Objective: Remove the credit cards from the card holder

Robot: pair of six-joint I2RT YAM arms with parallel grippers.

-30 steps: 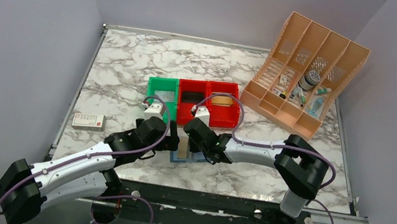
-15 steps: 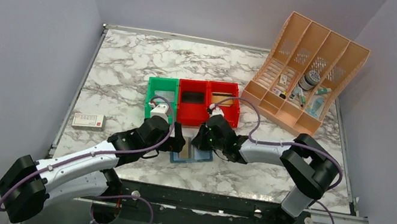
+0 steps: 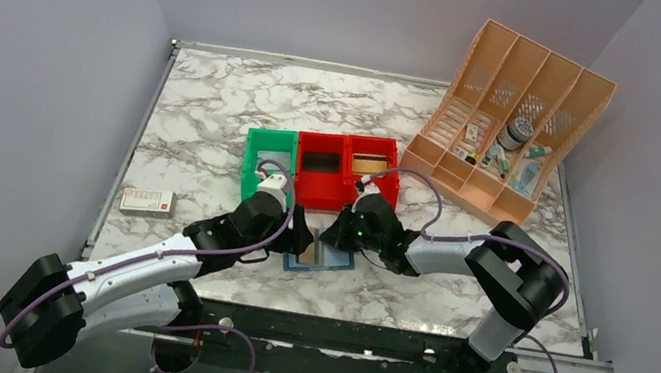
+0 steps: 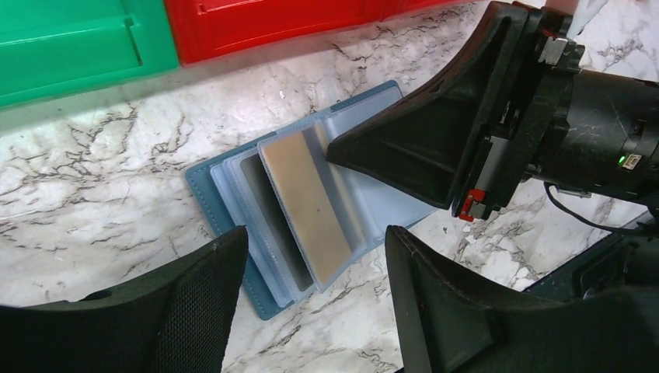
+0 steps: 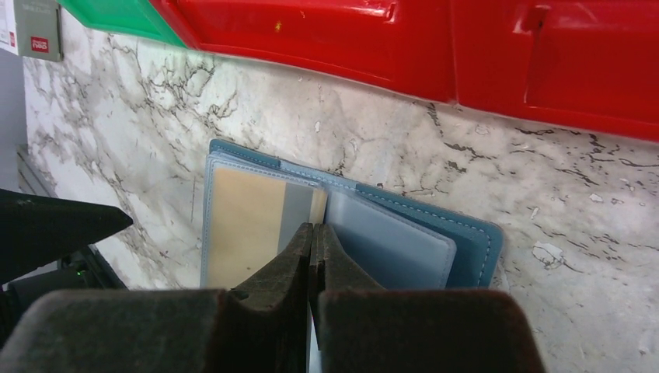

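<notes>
Overhead: card holder (image 3: 322,258) lies open on the marble table (image 3: 208,105), just in front of the red bins (image 3: 321,170) and the green bin (image 3: 270,149). Both arms meet over it, with left gripper (image 3: 300,240) at its left edge and right gripper (image 3: 334,235) at its far side. White-and-red box (image 3: 147,202) sits well apart to the left, tan rack (image 3: 511,115) in the far right corner.

Left wrist: credit cards sit in the holder's clear pockets. The tan-gold card (image 4: 305,208) is on top and the grey card (image 4: 263,198) shows as a strip beside it. The left fingers (image 4: 194,303) are spread with nothing between them, and the holder's near edge shows in the gap. Contact with the holder: can't tell. The right gripper is clenched to a wedge, tip on the clear pocket just beside the tan-gold card.

Right wrist: right fingers (image 5: 295,256) are pressed together, tip down on the holder where the cards meet the empty pocket. Can't tell if anything is pinched. Red bins run just behind.
</notes>
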